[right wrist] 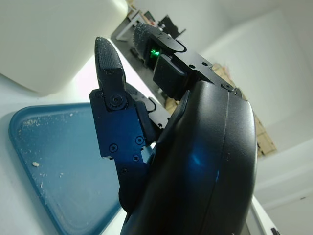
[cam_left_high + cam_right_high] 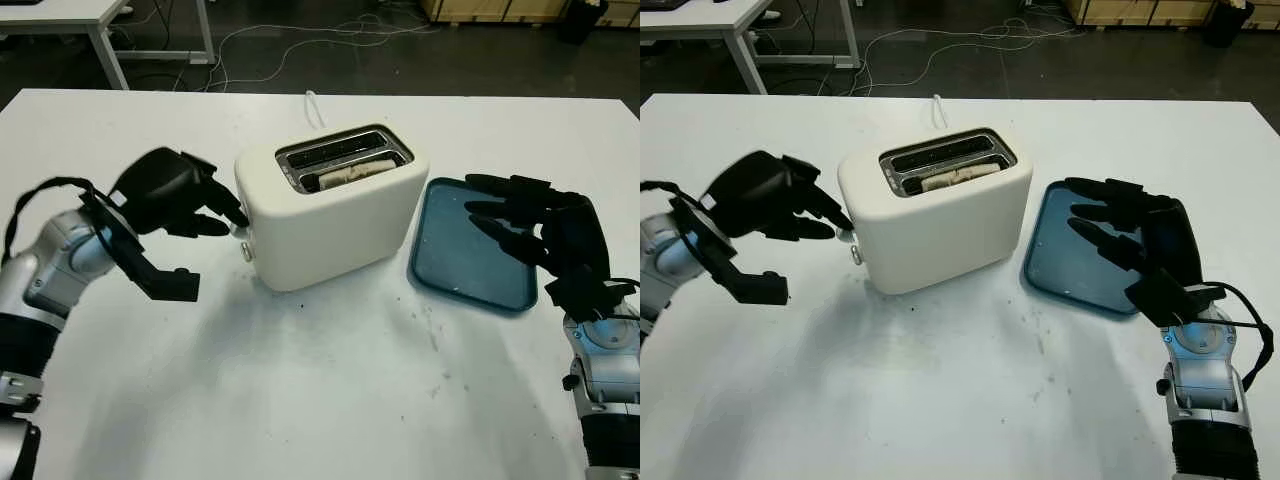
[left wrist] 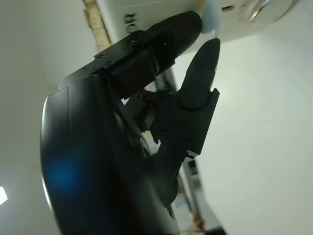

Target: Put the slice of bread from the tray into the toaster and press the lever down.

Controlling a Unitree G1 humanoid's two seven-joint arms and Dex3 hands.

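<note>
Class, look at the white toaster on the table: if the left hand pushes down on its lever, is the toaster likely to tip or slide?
The toaster looks broad and squat, so it probably won't tip. The left hand presses at the lever on one end, so it might slide a little on the smooth table. The bread adds little weight.

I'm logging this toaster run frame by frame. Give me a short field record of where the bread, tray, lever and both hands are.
bread: pale slice sitting in the nearer slot of the cream plastic toaster
tray: blue rectangular tray, beside the toaster, holding only crumbs
lever: small lever on the toaster's end
left hand: black left hand, fingertips at the lever
right hand: black right hand, open above the tray
</note>
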